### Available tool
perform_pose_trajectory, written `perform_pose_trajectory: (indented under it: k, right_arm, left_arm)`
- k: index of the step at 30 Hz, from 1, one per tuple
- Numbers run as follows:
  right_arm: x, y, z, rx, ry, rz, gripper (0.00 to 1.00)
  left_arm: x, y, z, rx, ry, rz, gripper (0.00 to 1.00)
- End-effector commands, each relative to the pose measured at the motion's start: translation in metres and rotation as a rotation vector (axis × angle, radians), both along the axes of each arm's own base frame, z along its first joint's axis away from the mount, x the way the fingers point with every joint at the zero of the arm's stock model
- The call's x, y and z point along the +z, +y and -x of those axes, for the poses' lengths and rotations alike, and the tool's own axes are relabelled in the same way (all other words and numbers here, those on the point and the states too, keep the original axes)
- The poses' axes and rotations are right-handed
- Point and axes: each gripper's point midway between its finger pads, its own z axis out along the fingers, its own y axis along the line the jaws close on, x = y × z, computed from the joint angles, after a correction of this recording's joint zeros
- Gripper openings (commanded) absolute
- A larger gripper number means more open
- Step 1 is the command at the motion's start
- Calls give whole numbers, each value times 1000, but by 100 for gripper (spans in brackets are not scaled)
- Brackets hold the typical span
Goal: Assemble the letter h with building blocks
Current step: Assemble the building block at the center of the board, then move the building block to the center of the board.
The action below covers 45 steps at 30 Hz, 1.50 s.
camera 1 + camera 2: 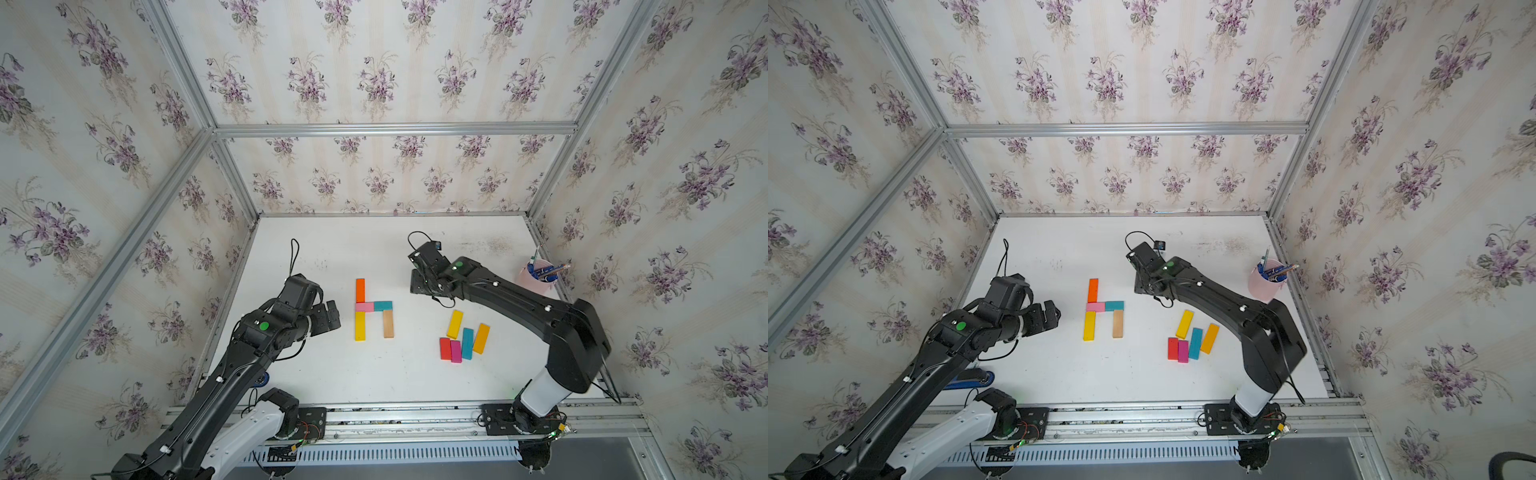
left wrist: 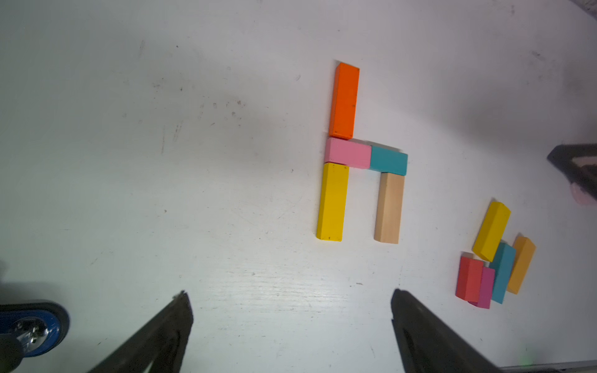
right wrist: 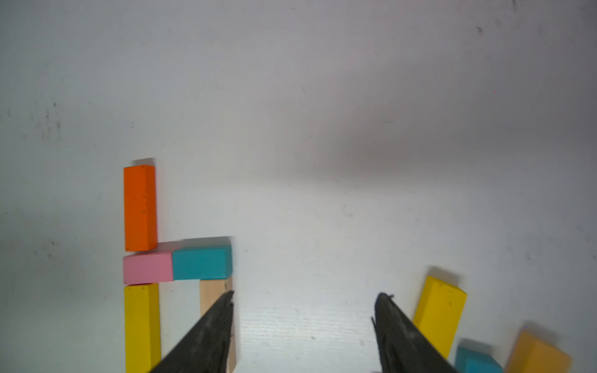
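Observation:
Five building blocks lie flat and joined in an h shape mid-table: orange (image 1: 360,290) over pink (image 1: 365,306) over yellow (image 1: 360,326), with teal (image 1: 382,306) beside the pink one and tan (image 1: 388,323) below it. The h also shows in the left wrist view, orange (image 2: 345,100) topmost. To the right is a loose cluster: yellow (image 1: 454,323), teal (image 1: 467,343), amber (image 1: 481,338), red (image 1: 445,348), magenta (image 1: 456,351). My left gripper (image 2: 289,292) hangs open and empty left of the h. My right gripper (image 3: 307,293) stands open and empty behind the cluster.
A pale pink cup (image 1: 536,276) with blue pens stands at the table's right edge, behind the right arm. A blue-rimmed round part (image 2: 32,329) sits near the left arm's base. Metal frame rails and flowered walls enclose the white table (image 1: 374,374).

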Motion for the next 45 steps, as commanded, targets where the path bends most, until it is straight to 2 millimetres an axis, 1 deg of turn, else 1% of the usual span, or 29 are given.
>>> perform_pose_trajectory:
  k: [1, 2, 4, 7, 9, 11, 14, 17, 19, 20, 23, 26, 28, 30, 33, 35, 37, 40, 42, 45]
  right_arm:
    - [-22, -47, 28, -124, 48, 52, 69]
    - [-32, -61, 37, -151, 75, 53, 68]
    - [-46, -76, 46, -179, 110, 17, 68]
    - [-69, -84, 54, -195, 164, -46, 68]
    - [-80, -81, 52, -184, 185, -82, 68]
    - [-89, -72, 50, -156, 210, -107, 68]
    - [-102, -66, 48, -145, 237, -111, 67]
    - [-117, -69, 50, -158, 270, -73, 62]
    - [-123, -71, 50, -159, 278, -61, 59]
    - [-124, -70, 50, -156, 278, -59, 55]
    - [-124, -66, 42, -125, 263, -50, 40]
    - [-121, -57, 25, -79, 239, -33, 35]
    - [-118, -53, 11, -69, 230, 2, 33]
    - [-117, -46, -1, -53, 222, 12, 32]
    - [-110, -32, -23, -28, 190, 4, 32]
    - [-109, -24, -33, -5, 182, 1, 32]
    - [-111, -20, -41, 9, 174, 16, 32]
    - [-118, -21, -51, 30, 176, 70, 32]
    - [-123, -17, -51, 58, 182, 71, 32]
    - [-127, -20, -51, 60, 190, 88, 32]
  left_arm:
    - [14, -13, -9, -54, -65, 56, 97]
    - [15, -16, -10, -61, -70, 67, 95]
    - [16, -21, -12, -72, -66, 89, 89]
    - [11, -25, -12, -76, -42, 104, 85]
    - [8, -24, -10, -73, -29, 100, 84]
    - [5, -22, -8, -68, -19, 90, 84]
    - [1, -20, -5, -64, -9, 80, 84]
    - [-3, -19, -5, -58, -1, 75, 83]
    - [-5, -19, -6, -55, 2, 72, 83]
    - [-6, -19, -7, -55, 6, 68, 82]
    - [-9, -18, -9, -51, 14, 57, 81]
    - [-10, -20, -11, -52, 18, 64, 77]
    - [-11, -20, -11, -51, 16, 67, 76]
    - [-11, -20, -10, -49, 17, 69, 74]
    - [-10, -20, -9, -50, 13, 71, 74]
    - [-10, -19, -8, -50, 12, 71, 74]
    - [-10, -19, -8, -52, 12, 71, 74]
    - [-11, -19, -7, -55, 12, 73, 74]
    - [-11, -19, -7, -54, 12, 70, 74]
    - [-13, -18, -6, -52, 14, 67, 74]
